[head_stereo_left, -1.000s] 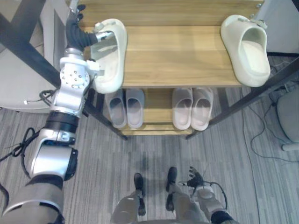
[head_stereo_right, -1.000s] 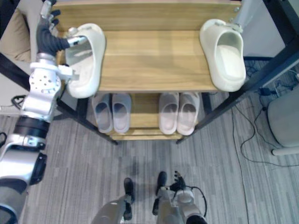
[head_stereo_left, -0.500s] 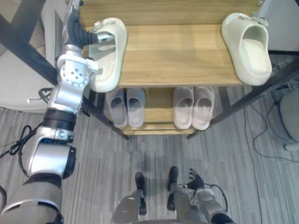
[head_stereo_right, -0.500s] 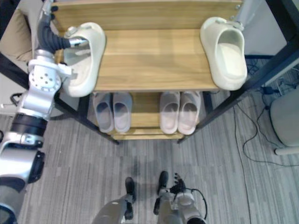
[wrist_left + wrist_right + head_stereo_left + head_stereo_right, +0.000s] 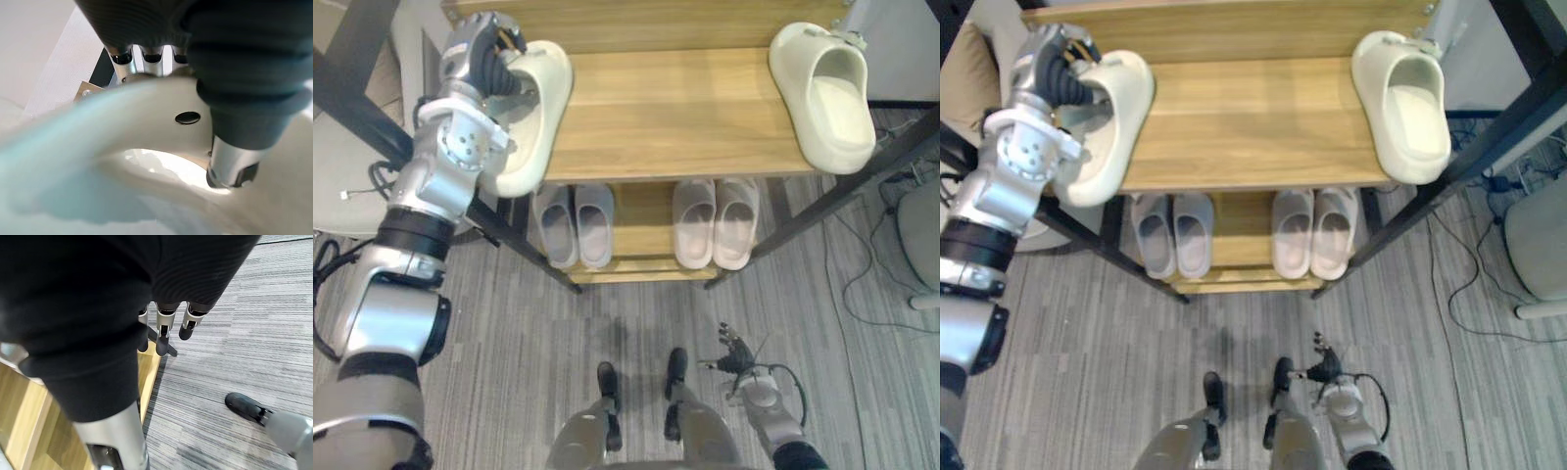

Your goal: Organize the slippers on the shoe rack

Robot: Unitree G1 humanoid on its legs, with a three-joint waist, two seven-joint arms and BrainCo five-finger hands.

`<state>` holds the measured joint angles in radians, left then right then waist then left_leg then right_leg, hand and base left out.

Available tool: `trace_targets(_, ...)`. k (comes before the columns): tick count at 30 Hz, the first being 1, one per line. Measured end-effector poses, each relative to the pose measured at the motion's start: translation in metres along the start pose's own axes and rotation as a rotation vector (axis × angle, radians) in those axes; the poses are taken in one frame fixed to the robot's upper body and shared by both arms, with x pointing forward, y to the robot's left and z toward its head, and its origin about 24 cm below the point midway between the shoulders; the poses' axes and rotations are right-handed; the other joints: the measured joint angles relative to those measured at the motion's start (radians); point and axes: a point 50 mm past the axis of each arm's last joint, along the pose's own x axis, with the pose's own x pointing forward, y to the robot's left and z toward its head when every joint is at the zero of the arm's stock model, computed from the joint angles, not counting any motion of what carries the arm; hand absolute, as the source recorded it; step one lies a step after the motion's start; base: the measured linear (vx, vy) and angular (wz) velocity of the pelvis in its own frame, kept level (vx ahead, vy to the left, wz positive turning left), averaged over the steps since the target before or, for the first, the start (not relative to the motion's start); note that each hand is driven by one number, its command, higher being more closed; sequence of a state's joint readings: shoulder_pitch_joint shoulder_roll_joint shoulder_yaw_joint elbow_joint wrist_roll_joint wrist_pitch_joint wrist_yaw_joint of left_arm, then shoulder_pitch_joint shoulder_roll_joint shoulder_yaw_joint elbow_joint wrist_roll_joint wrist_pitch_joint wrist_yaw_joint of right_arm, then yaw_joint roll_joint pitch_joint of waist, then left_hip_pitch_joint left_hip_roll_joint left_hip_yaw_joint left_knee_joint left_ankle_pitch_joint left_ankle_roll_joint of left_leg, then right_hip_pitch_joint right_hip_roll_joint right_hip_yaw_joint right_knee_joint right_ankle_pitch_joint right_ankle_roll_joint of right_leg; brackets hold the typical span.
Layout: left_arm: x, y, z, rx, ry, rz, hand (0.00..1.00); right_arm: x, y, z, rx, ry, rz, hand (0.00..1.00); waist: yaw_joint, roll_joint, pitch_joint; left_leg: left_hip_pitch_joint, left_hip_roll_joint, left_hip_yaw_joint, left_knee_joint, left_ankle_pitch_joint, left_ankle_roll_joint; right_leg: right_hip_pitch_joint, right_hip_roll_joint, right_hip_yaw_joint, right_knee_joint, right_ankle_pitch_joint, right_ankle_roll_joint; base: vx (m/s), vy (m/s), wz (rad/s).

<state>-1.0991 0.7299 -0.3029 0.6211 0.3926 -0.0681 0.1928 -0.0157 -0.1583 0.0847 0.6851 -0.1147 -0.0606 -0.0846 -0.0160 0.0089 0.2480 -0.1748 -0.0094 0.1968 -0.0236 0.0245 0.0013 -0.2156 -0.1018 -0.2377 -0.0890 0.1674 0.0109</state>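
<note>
Left hand [image 5: 485, 57] clamped round upper band of cream slipper [image 5: 540, 116], overhanging left end of shoe rack [image 5: 675, 119].

Left hand [image 5: 489, 59] curled high; right hand [image 5: 735, 358] slack, low.

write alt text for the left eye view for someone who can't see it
The robot's left hand grips a cream slipper at the left end of the wooden top shelf. A matching slipper lies at the right end, and two pairs of grey slippers line the lower shelf.
</note>
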Motion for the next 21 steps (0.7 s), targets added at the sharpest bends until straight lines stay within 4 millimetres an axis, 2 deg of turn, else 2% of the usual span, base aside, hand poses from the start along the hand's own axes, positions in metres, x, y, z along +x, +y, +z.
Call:
trace_targets(11, 0.000, 0.000, 0.001, -0.003, 0.005, 0.002, 1.00, 0.000, 0.005, -0.010, 0.002, 0.052, 0.009, 0.00, -0.009, 0.000, 0.000, 0.001, -0.004, -0.004, 0.000, 0.001, 0.002, 0.003, -0.002, -0.004, 0.000, 0.002, 0.002, 0.00, 0.000, 0.00)
trace_targets(21, 0.006, -0.009, 0.017, -0.057, -0.008, 0.012, 1.00, 0.003, 0.005, -0.007, 0.000, 0.052, 0.007, 0.00, -0.015, -0.001, -0.001, 0.000, -0.014, -0.009, -0.001, 0.006, 0.009, 0.005, -0.012, -0.008, 0.000, 0.006, 0.007, 0.00, 0.000, 0.01)
